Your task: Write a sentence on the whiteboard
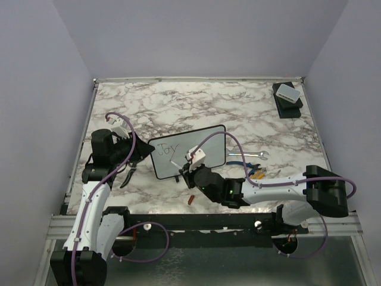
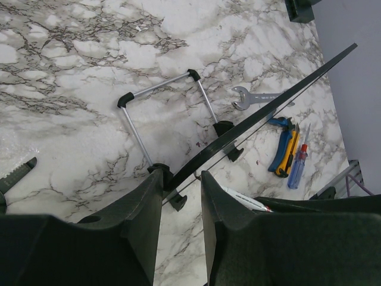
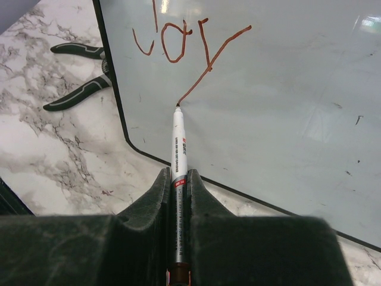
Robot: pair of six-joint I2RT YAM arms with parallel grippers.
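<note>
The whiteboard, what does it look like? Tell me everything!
The whiteboard is a white rectangle with a thin black frame, rounded corners and little black feet. It leans tilted on a wire stand on the marble table. "Joy" is written on it. The marker tip touches it, and the left gripper seems to hold its corner.
</note>
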